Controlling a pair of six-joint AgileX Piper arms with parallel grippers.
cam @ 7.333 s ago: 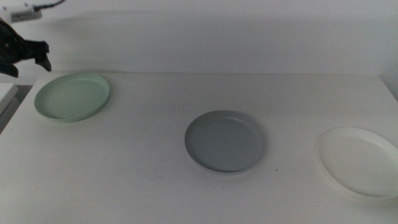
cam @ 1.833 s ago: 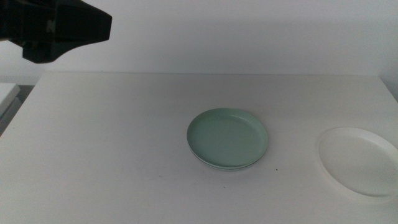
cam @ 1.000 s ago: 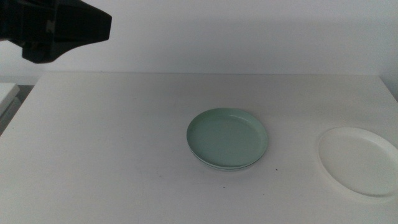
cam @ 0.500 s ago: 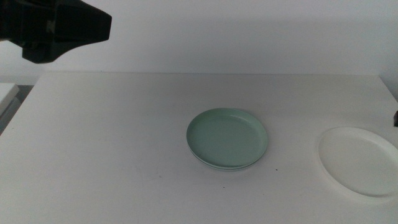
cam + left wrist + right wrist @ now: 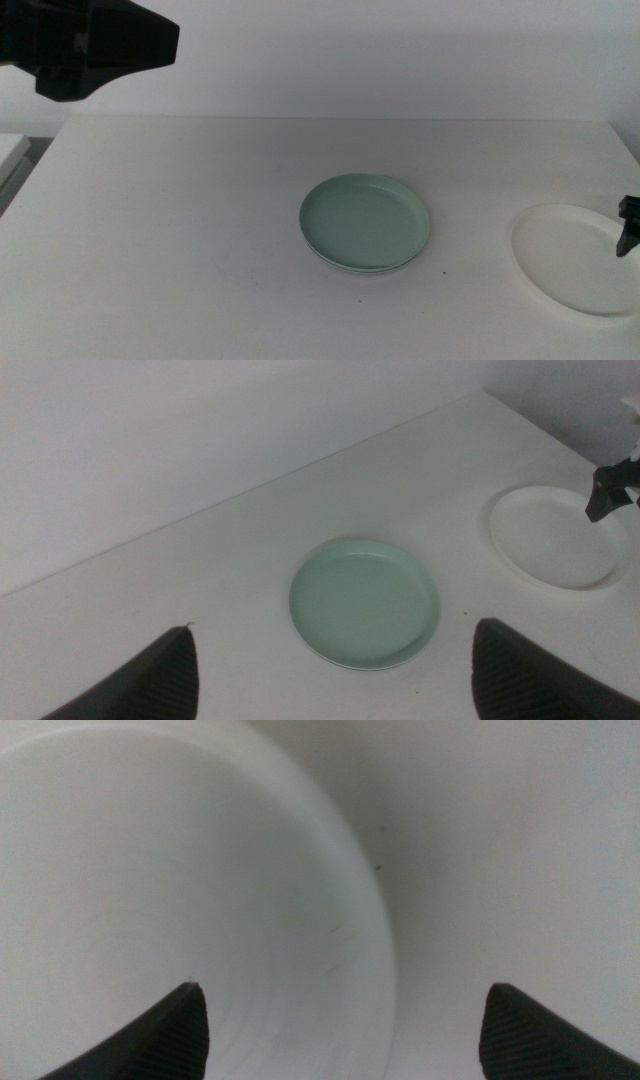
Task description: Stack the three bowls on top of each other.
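Note:
The pale mint green bowl sits in the middle of the table on top of the grey bowl, of which only a thin front edge shows. The white bowl lies alone at the right. My right gripper is open at the white bowl's far right rim; its wrist view shows the jaws wide apart just above the white rim. My left gripper is open and empty, held high at the front left, looking down on the mint bowl and white bowl.
The white table ends at a pale wall behind. Its right edge runs close to the white bowl. The right gripper also shows in the left wrist view.
My right gripper has come in from the right edge to the white bowl's rim. Well before, the mint bowl went from the far left onto the grey bowl. The left arm is still.

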